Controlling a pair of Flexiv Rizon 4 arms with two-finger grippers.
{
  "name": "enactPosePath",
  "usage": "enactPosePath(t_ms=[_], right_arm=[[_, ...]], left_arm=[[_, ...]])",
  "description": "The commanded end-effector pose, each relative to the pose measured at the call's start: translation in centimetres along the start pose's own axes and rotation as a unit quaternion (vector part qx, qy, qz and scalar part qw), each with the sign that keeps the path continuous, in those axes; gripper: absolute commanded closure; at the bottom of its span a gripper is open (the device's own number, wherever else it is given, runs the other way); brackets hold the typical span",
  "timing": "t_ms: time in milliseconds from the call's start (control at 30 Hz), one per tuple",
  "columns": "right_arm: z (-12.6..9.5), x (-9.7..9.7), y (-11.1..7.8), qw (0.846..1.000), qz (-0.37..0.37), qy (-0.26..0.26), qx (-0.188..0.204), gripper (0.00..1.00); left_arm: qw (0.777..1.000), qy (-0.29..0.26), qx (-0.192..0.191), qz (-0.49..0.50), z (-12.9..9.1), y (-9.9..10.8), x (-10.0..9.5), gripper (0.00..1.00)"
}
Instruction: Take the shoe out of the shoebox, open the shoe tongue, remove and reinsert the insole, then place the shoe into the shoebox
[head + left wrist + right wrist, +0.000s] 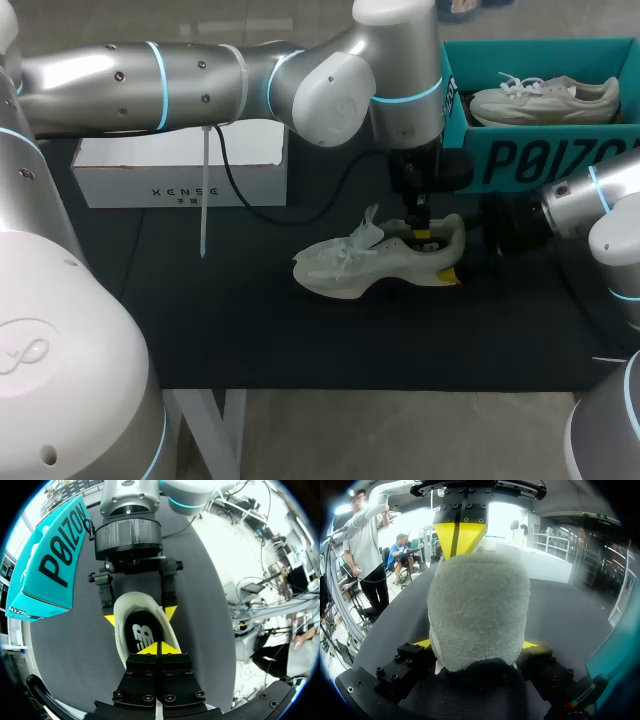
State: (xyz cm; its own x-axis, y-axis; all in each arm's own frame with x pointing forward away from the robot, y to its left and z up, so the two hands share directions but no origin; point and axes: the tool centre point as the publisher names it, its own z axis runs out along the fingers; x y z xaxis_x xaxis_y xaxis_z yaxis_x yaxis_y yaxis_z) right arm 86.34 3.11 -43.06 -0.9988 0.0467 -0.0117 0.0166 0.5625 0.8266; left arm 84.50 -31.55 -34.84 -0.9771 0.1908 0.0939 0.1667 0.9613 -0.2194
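While the shoe (375, 262) stands on the dark worktop (250, 330), its knit upper looks light and soft, likely to buckle; the left claw (159, 649) hangs clenched over the insole (142, 637), whether pinching it cannot be told; the right claw (140, 616) grasps the stiffer heel, judged the sound hold; the teal shoebox (520, 160) stands just beyond.

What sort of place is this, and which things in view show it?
Probably a robotics lab or test bench: a left arm and right arm are over a black table, where the right gripper holds a pale shoe beside a teal shoebox.
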Motion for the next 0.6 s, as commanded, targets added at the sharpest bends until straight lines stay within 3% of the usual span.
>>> enactPosePath(t_ms=[33,367,600], right_arm=[[0.1,-0.1,-0.1,1.0,0.0,0.0,0.0,1.0],[0.1,-0.1,-0.1,1.0,0.0,0.0,0.0,1.0],[0.1,-0.1,-0.1,1.0,0.0,0.0,0.0,1.0]], left_arm=[[1.0,-0.002,-0.005,-0.002,1.8,0.1,-0.7,1.0],[0.999,-0.008,-0.033,-0.005,3.6,1.3,0.1,1.0],[0.999,0.003,-0.029,-0.018,3.6,2.9,0.8,1.0]])
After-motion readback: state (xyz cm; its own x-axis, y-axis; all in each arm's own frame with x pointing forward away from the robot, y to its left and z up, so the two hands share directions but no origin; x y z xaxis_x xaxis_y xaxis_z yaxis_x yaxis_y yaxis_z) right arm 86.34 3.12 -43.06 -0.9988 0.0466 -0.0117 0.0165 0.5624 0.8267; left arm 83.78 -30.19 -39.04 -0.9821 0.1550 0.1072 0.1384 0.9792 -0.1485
